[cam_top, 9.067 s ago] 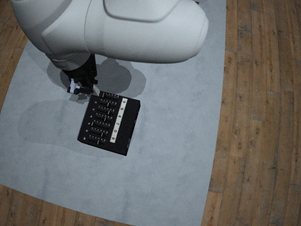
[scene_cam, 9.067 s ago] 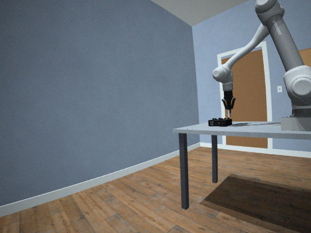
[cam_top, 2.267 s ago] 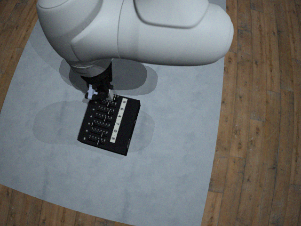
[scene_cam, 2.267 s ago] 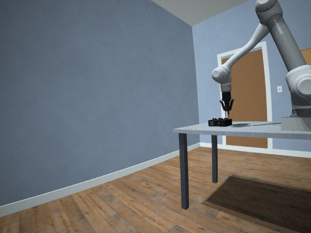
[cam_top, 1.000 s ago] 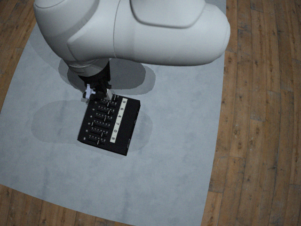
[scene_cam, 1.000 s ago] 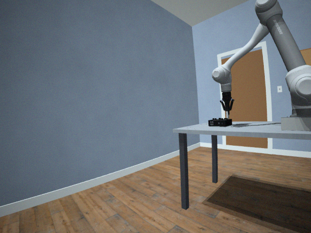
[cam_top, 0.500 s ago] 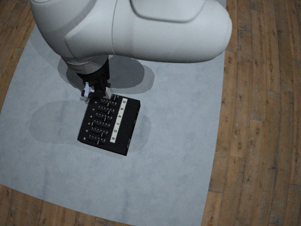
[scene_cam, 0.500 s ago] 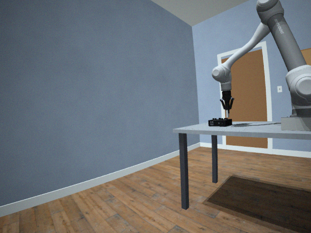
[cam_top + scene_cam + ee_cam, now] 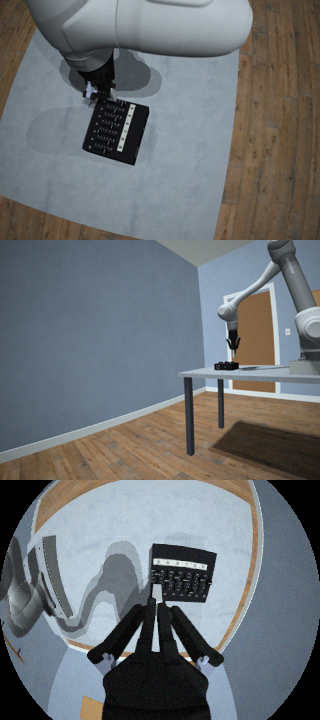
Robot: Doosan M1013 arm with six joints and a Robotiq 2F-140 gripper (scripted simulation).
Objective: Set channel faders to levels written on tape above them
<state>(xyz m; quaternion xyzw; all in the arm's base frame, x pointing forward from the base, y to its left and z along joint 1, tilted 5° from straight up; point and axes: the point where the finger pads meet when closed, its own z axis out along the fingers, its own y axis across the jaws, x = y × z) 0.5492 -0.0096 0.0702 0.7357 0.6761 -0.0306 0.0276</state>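
Note:
The black lighting desk (image 9: 139,129) (image 9: 226,366) (image 9: 186,554) stands flat on the table. Its tape (image 9: 126,127) (image 9: 180,564) seems to read 9, 6, 4, 7, 0, 8 from the top in the top view. The 9 channel's cap (image 9: 122,103) is near the tape end. The caps for 6 (image 9: 115,110), 4 (image 9: 116,119) and 7 (image 9: 111,126) stand past mid-travel. The 0 cap (image 9: 98,130) is at the far end from the tape. The 8 cap (image 9: 108,142) and master cap (image 9: 104,150) stand part way. My gripper (image 9: 113,98) (image 9: 234,356) (image 9: 156,590) is shut and empty, above the desk's 9-channel edge.
The pale table (image 9: 180,155) (image 9: 201,373) (image 9: 200,520) carries the desk and the robot's base (image 9: 305,367). In the top view the arm (image 9: 180,28) spans above the table's top part, and its shadow (image 9: 131,72) lies beyond the desk.

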